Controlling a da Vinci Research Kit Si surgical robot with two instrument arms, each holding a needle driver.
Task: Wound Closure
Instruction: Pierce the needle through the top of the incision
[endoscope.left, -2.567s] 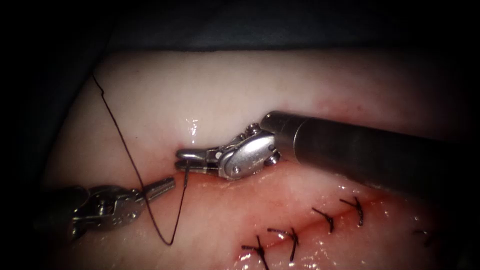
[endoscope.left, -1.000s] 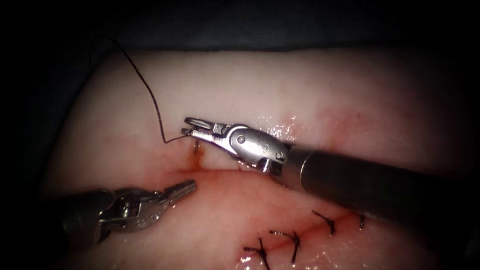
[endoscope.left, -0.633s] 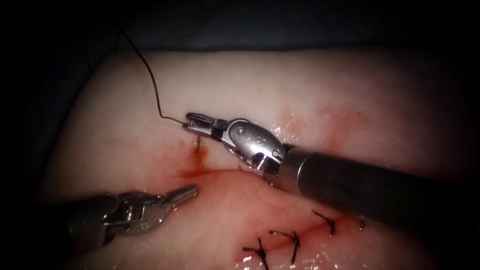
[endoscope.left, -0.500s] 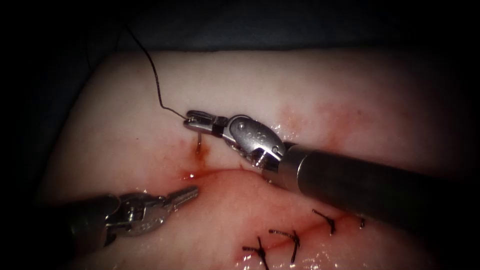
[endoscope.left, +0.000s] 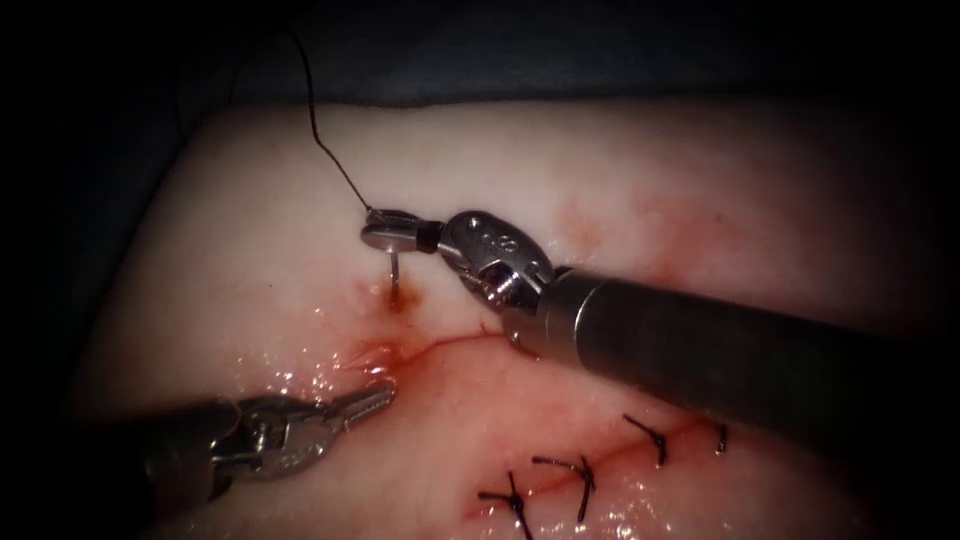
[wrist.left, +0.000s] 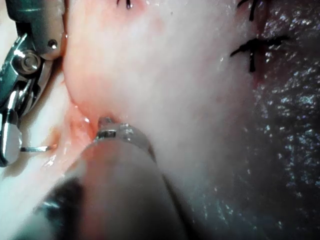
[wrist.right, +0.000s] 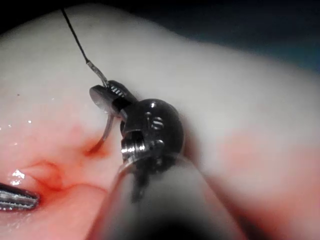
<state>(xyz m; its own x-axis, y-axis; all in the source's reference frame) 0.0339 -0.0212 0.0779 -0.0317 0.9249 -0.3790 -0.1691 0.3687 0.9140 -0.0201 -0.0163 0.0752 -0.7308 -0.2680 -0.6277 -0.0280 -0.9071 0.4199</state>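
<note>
Right hand (endoscope.left: 385, 232) is what we look at first: its jaws are clenched on the needle (endoscope.left: 395, 275) close to the swaged end, where the thread (endoscope.left: 330, 150) joins. Just below this hand the needle drops steeply, and its tip sits in the tissue (endoscope.left: 650, 170) at a small red puncture. We see the same in the right wrist view, where the right hand (wrist.right: 106, 95) grips the needle (wrist.right: 106, 129) and the curved shaft runs down into a reddened spot. The thread (wrist.right: 75, 35) leaves the hand's far side and climbs away past the tissue's edge.

That puncture lies just above the left end of the cut (endoscope.left: 430, 348), which runs from below the right hand toward the stitches (endoscope.left: 560, 480) already tied beneath its shaft. Red fluid (endoscope.left: 365, 352) stains the cut's end.

Left hand (endoscope.left: 372, 398) rests well below the right hand, near the cut's left end, jaws clenched with nothing between them. In the left wrist view its tip (wrist.left: 111, 131) lies against the tissue, with the needle (wrist.left: 35, 148) beside it.
</note>
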